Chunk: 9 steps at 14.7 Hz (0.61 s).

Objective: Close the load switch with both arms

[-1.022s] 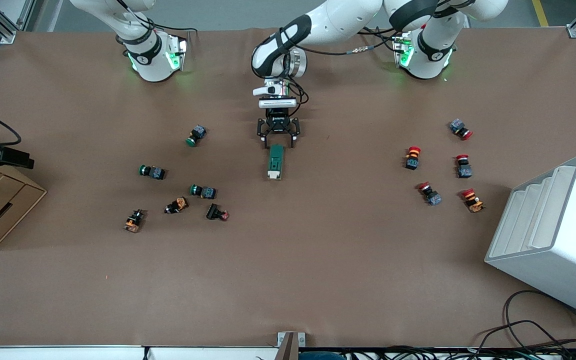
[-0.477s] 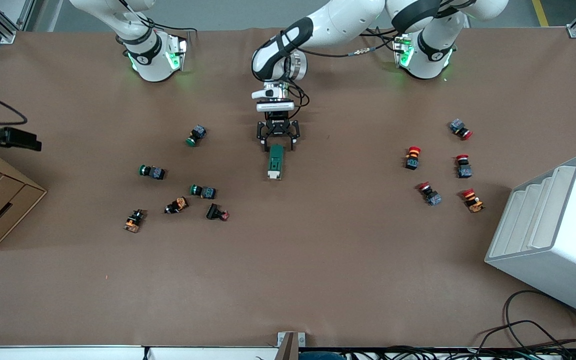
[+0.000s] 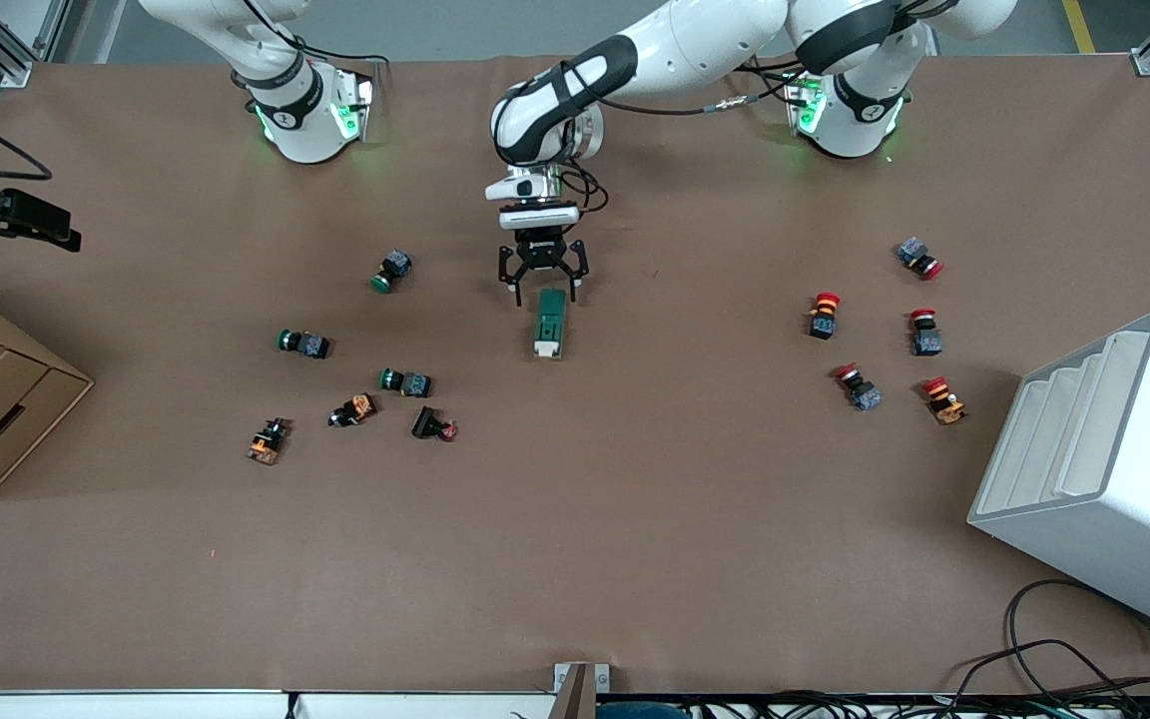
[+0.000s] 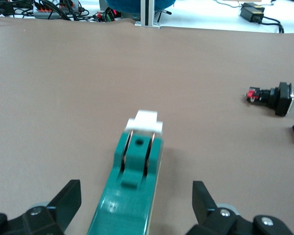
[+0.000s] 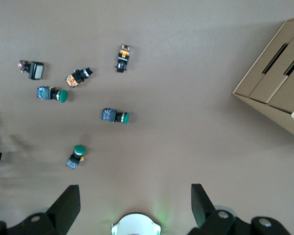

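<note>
While the load switch (image 3: 550, 322) lies flat near the middle of the tabletop (image 3: 635, 519), its white lever end pointing toward the front camera, I have the left gripper (image 3: 542, 288) low over its dark-green end, fingers spread wide on either side and touching nothing. My wrist view shows the body running off-centre between the fingers (image 4: 66, 198), so I would square the gripper to the block before lowering and clamping the long sides, keeping clear of the lever (image 4: 145, 121). The right gripper (image 5: 134, 205) hangs open and empty high above the right arm's end, off to the side of the scattered push buttons (image 5: 114, 116); I judge it must come across to press the lever once the body is pinned.
</note>
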Motion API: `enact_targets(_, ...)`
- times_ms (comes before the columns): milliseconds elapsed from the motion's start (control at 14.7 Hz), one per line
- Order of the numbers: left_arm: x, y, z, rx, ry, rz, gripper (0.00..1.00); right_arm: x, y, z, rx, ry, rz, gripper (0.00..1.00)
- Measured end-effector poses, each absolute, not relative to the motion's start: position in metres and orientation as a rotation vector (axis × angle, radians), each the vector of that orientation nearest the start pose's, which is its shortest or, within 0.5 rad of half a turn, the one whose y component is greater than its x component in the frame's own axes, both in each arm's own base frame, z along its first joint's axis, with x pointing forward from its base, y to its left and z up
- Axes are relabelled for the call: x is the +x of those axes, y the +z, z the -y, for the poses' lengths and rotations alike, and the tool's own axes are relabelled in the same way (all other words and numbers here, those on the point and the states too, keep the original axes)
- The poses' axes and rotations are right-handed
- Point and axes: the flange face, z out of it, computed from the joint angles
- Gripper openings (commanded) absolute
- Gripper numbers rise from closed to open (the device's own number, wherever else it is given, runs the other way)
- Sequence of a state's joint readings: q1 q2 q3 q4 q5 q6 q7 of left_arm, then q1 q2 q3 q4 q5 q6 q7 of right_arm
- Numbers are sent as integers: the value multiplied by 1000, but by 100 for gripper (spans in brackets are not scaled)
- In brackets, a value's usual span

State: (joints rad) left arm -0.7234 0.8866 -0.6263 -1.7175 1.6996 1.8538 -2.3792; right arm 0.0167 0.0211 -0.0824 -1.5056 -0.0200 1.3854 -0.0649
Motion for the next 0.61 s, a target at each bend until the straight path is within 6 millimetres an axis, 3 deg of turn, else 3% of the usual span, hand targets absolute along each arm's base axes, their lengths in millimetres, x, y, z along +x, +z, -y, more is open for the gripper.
enact_targets(136, 276, 169, 608, -2764, -1345, 170, 100, 541, 631, 36, -3149, 199, 0, 100)
enact_targets(341, 317, 238, 612, -2815, -1145, 164, 100, 540, 624, 35, -3146, 223, 2, 100)
enact_targets(613, 375, 331, 592, -2897, -940, 179, 100, 531, 618, 34, -3145, 202, 8, 100)
